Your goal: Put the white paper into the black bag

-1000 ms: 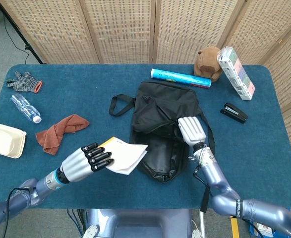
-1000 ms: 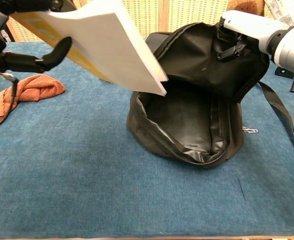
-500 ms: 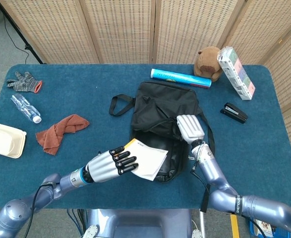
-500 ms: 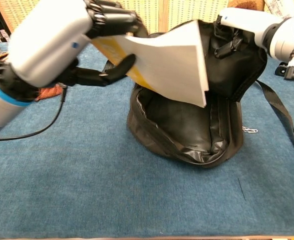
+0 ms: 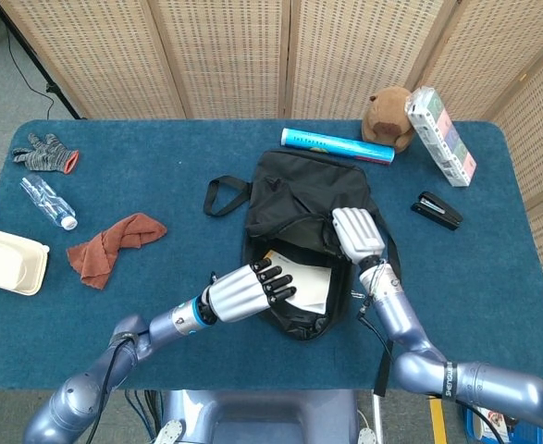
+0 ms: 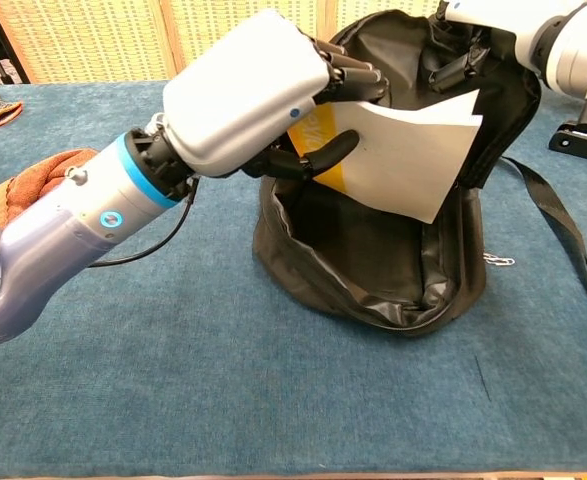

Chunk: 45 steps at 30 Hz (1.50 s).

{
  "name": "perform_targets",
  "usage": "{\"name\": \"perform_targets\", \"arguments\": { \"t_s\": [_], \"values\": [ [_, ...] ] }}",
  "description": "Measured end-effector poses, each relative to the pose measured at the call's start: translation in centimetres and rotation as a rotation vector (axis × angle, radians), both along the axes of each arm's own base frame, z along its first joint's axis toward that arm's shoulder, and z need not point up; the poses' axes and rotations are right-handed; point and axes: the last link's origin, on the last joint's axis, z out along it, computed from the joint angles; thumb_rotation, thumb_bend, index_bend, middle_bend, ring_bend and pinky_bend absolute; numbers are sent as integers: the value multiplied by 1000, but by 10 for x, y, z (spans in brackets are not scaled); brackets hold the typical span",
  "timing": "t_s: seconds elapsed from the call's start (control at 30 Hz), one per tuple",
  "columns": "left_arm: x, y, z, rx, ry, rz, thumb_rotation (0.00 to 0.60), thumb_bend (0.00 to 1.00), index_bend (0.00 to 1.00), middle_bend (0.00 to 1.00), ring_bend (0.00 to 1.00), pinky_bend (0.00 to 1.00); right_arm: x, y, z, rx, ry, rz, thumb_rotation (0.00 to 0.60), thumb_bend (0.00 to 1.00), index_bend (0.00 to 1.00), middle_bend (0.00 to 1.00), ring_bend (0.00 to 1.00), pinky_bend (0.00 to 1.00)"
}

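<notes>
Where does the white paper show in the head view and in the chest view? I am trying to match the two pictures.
Head view: the white paper lies centre, inside the black bag's mouth, at the left hand's fingertips.
Chest view: the paper is upper centre-right, held by the left hand over the open bag.
Shared landmark: the right hand lifting the bag's flap.

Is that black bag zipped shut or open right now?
Open. The right robot hand holds the black bag flap up, showing its dark inside, while the left robot hand pushes the white paper in.
</notes>
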Motion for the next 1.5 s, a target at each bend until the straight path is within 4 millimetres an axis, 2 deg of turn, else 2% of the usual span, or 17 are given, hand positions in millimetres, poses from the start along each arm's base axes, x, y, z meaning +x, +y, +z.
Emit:
{"name": "perform_targets", "arguments": {
  "t_s": [0.2, 0.57, 0.8, 0.97, 1.23, 1.5],
  "values": [
    [2, 4, -13, 14, 85, 11, 600, 555, 804, 590, 594, 697, 2, 6, 5, 6, 4, 15, 600, 839, 597, 612, 631, 437],
    [7, 2, -39, 40, 204, 28, 600, 551, 804, 590, 594, 697, 3, 12, 18, 25, 8, 29, 600, 839, 597, 614, 636, 430],
    [1, -1, -49, 48, 283, 23, 600, 551, 804, 590, 596, 697, 7, 17, 26, 40, 9, 38, 600, 840, 598, 615, 637, 430],
    [-3, 0, -54, 86, 332, 31, 600, 551, 804, 591, 596, 697, 9, 18, 30, 41, 14, 42, 600, 839, 599, 616, 639, 430],
    [-12, 15, -59, 158, 432, 96, 600, 549, 806, 592, 597, 697, 15, 17, 34, 40, 21, 55, 600, 839, 600, 617, 640, 430],
    [-15, 28, -57, 193, 434, 197, 600, 544, 807, 593, 596, 697, 17, 18, 37, 42, 22, 54, 600, 839, 600, 618, 640, 430]
  ]
}}
